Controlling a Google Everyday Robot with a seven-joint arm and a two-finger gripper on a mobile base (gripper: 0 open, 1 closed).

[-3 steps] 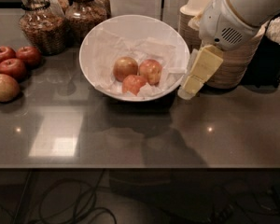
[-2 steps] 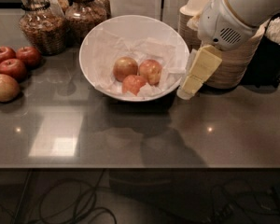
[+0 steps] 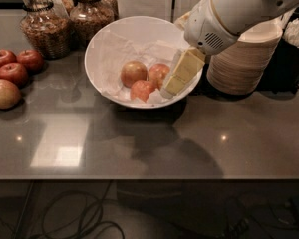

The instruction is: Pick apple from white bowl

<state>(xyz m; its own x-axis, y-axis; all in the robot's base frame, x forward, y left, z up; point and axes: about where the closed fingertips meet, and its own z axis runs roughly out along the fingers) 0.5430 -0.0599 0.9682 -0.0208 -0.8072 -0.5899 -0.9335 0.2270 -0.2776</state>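
Camera view, hand (image 3: 181, 74) hanging above white bowl's right side, just beside fruit. Open, not clenched.

Risks:
- hand catching rim, bowl tipping or sliding on bench (image 3: 164, 138)
- arm (image 3: 239, 9) crowding stacked beige bowls (image 3: 239, 66), possibly toppling them
- paper lining (image 3: 114, 59) snagging, dragging fruit
- hand closing on nearer redder apples (image 3: 141, 90) instead of apple (image 3: 133, 72), golden-tan, sitting farthest left

Containers:
- white bowl holding paper and three apples
- glass jars (image 3: 45, 29) holding brownish fill

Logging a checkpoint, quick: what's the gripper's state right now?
Gripper: open; it is above the right side of the bowl.
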